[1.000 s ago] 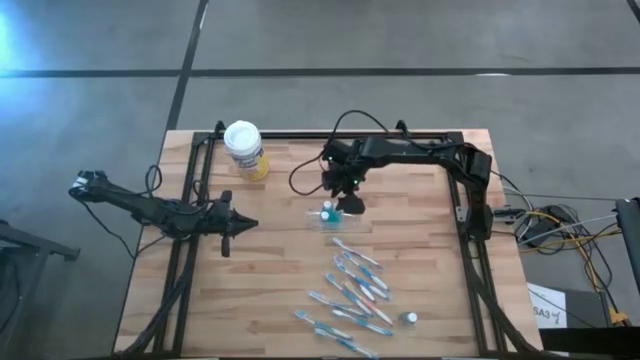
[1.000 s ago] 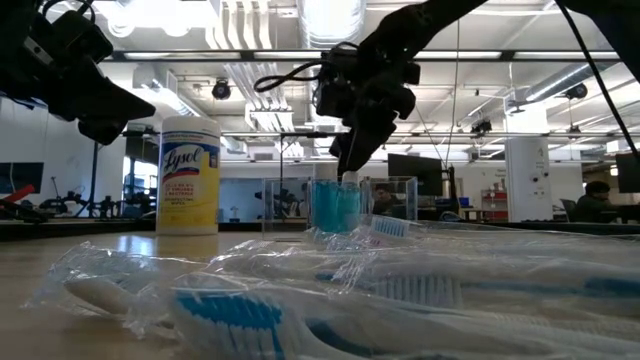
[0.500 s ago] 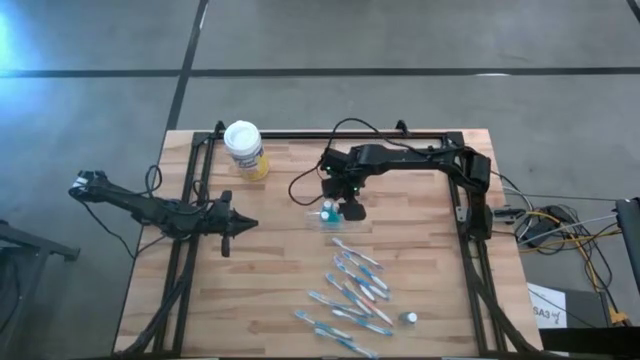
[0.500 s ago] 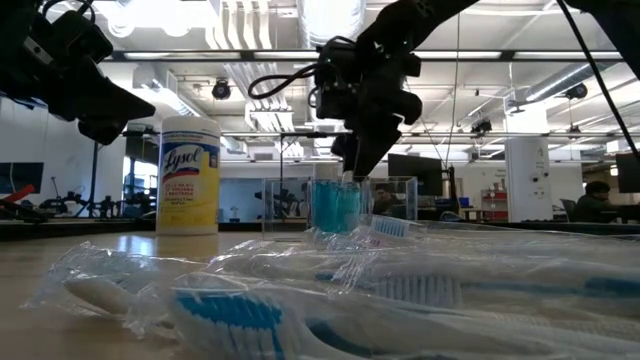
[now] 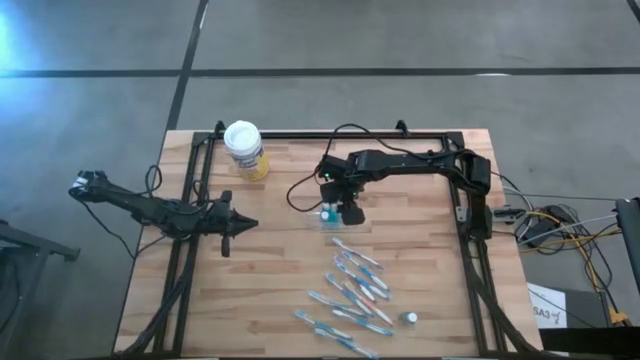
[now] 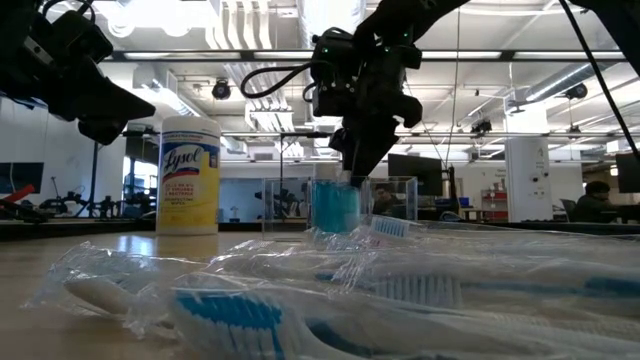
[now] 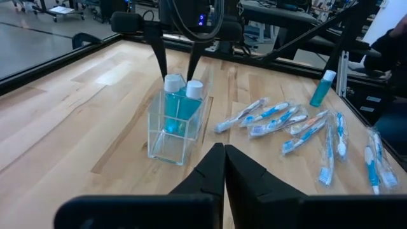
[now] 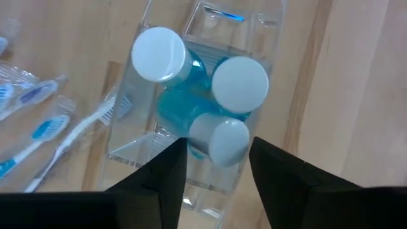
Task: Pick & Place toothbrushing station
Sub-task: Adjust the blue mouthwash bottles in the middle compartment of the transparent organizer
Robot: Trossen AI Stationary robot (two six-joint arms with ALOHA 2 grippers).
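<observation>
From my seat the tabletop (image 5: 270, 270) carries everything, with the yellow canister (image 5: 244, 150) near its far left corner. The left claw (image 5: 240, 224) waits closed and empty over the left-hand side, well clear.

The right claw (image 8: 216, 166) hangs over the clear container (image 7: 175, 130) near the middle of the tabletop, fingers spread around one white-capped blue tube (image 8: 219, 138). That tube leans against two others standing upright in the same box. I judge the fingers are not gripping it yet; the gap each side looks open.

My worry is the lean. If I close now, one finger may meet the cap before the other and push the tube sideways against its neighbours, or nudge the light box itself across the wood. Coming down further risks striking the box rim.

The toothbrushes (image 5: 355, 290) lie wrapped in a loose scatter toward the near right of the tabletop, most with their long axes running diagonally from the centre toward the near right corner. A single tube (image 5: 409, 318) lies apart, closest to that corner.
</observation>
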